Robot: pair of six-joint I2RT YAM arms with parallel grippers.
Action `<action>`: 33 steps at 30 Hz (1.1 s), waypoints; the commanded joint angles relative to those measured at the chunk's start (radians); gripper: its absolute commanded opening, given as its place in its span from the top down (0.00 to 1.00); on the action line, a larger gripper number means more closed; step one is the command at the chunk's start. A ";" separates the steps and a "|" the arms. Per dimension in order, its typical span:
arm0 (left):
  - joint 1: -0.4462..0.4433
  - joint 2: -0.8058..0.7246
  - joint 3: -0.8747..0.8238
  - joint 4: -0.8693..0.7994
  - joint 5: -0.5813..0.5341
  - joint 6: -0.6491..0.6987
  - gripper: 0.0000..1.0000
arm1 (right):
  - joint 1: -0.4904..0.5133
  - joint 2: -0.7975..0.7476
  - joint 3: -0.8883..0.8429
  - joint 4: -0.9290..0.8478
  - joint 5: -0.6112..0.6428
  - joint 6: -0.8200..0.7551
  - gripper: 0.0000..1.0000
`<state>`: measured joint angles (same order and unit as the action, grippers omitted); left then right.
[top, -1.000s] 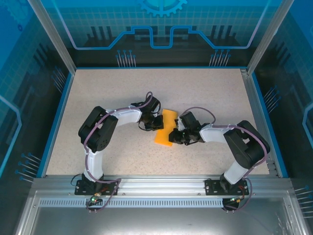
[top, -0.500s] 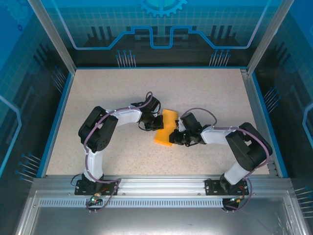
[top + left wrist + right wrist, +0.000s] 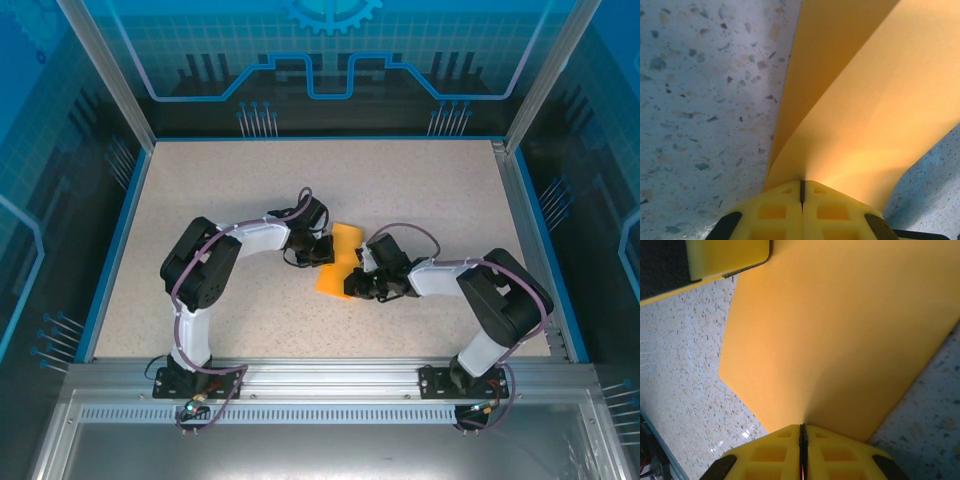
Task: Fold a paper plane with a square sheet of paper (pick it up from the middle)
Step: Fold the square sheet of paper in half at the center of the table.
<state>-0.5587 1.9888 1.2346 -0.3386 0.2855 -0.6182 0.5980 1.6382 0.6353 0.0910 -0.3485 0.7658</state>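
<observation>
Left gripper and right gripper clamp the orange sheet stretched between them, likely steadying a fold.

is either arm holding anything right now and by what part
Both hold the folded orange paper. The left end effector is shut on its left edge, the right end effector on its right edge.

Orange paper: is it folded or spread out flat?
Folded. The orange paper shows two layers meeting at a crease; from above it is a narrow strip, not a square.
</observation>
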 commanded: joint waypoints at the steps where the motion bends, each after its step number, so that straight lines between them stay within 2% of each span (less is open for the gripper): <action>1: -0.011 0.054 -0.013 -0.059 -0.014 0.023 1.00 | 0.024 -0.009 -0.021 -0.065 0.028 -0.022 0.89; 7: -0.011 0.053 -0.009 -0.062 -0.015 0.026 1.00 | 0.025 -0.077 -0.030 -0.024 0.000 -0.008 0.88; 13: -0.011 0.055 -0.010 -0.059 -0.014 0.025 1.00 | 0.025 -0.005 -0.050 0.017 -0.030 0.001 0.88; 19: -0.011 0.053 -0.008 -0.064 -0.014 0.026 1.00 | 0.032 0.054 -0.054 -0.059 0.034 -0.022 0.89; 27: -0.011 0.052 -0.012 -0.063 -0.016 0.024 1.00 | 0.034 -0.045 -0.032 -0.038 -0.008 -0.010 0.88; 33: -0.011 0.053 -0.010 -0.063 -0.015 0.027 1.00 | 0.033 -0.024 -0.034 -0.009 -0.036 -0.018 0.88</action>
<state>-0.5587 1.9888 1.2346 -0.3386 0.2855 -0.6178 0.6155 1.6085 0.6083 0.0944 -0.3599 0.7620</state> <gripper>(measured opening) 0.040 0.118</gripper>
